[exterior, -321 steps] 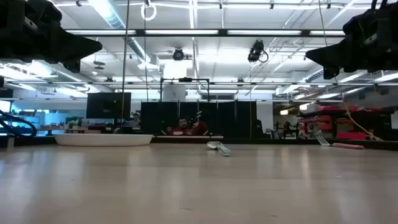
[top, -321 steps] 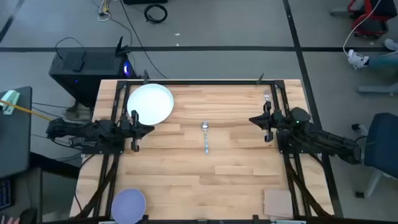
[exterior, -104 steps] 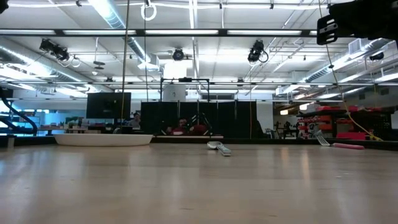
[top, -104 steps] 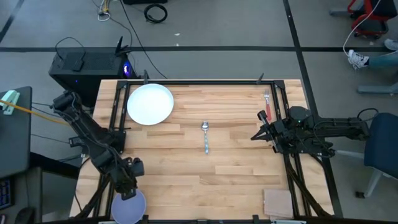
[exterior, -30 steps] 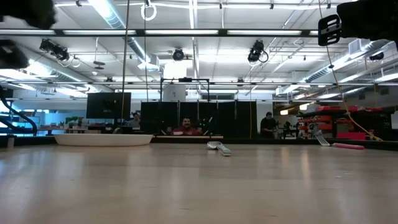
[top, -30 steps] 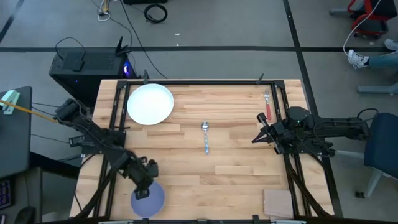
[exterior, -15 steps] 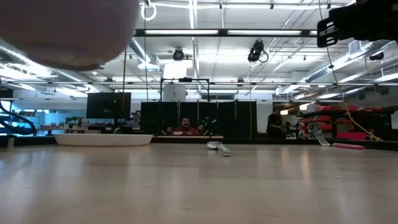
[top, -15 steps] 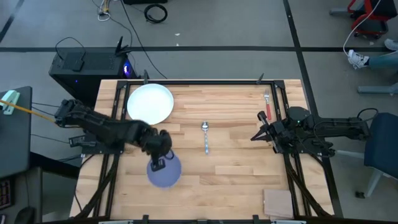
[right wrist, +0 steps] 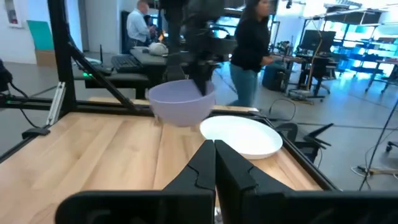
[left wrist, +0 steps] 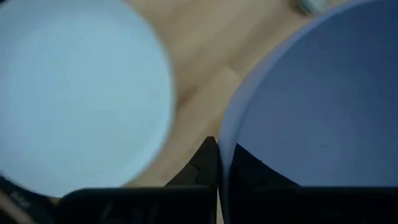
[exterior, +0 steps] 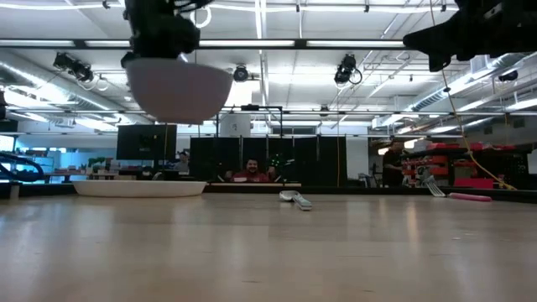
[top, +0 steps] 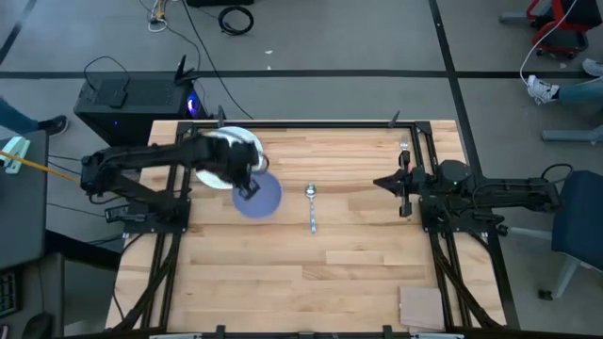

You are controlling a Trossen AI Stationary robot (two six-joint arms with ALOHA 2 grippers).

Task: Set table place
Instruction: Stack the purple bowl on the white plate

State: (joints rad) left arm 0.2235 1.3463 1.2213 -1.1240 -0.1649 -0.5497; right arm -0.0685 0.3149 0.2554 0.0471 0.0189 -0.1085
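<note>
My left gripper (top: 247, 190) is shut on the lavender-blue bowl (top: 264, 200), which it holds in the air just right of the large white plate (top: 222, 156). The plate lies flat on the table at the far left, partly under my left arm. In the low view the bowl (exterior: 178, 88) hangs well above the tabletop. The silver spoon (top: 312, 207) lies at the table's middle. The red-handled fork (top: 406, 162) lies at the far right. My right gripper (top: 382, 182) is shut and empty, above the table near the fork. My left gripper holds the bowl by its rim (left wrist: 225, 134) on the side toward the plate, with one finger (left wrist: 249, 171) inside the bowl and one finger (left wrist: 202, 165) outside. The fingers come from above, pointing down. The bowl hangs upright below them, lifted clear of the table.
A tan square pad (top: 421, 306) lies at the near right corner. Black rails (top: 173, 188) run along the table's left and right sides. Bare wood (top: 311, 273) spans the near half. People show in the room beyond the table in the right wrist view.
My left gripper has carried the bowl from the near left corner toward the far edge and a little right, up beside the plate, with the bowl upright and clear of the table. My right gripper has risen a little.
</note>
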